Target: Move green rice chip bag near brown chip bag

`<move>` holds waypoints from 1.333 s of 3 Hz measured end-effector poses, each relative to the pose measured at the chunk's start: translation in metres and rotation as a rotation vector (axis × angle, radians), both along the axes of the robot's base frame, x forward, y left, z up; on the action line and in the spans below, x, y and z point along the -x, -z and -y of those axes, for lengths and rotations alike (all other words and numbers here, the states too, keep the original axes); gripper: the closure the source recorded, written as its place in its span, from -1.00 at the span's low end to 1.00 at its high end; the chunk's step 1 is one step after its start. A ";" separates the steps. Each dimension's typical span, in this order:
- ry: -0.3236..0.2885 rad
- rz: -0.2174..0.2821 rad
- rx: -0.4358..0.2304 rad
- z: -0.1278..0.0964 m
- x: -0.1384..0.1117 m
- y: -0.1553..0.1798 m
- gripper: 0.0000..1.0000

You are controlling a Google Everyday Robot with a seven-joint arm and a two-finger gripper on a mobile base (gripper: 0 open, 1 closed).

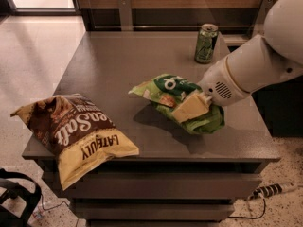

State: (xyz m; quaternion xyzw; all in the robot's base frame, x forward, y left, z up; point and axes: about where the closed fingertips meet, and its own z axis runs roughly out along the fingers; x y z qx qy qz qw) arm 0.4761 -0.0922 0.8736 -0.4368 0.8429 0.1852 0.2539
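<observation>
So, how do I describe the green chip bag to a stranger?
At the grey table, right of centre, the robot's hand grips a small bag. It is bright green and crumpled, unlike the big brown bag and the upright can.

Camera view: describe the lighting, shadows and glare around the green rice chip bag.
In the camera view, bright light washes the floor at upper left; the table carries a soft sheen; the green rice chip bag, gripped by the hand at the table's right, casts a dark shadow beneath and left of itself; the brown chip bag shows faint glossy highlights.
</observation>
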 end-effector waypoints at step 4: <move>-0.015 0.006 0.008 -0.006 0.002 -0.002 -0.76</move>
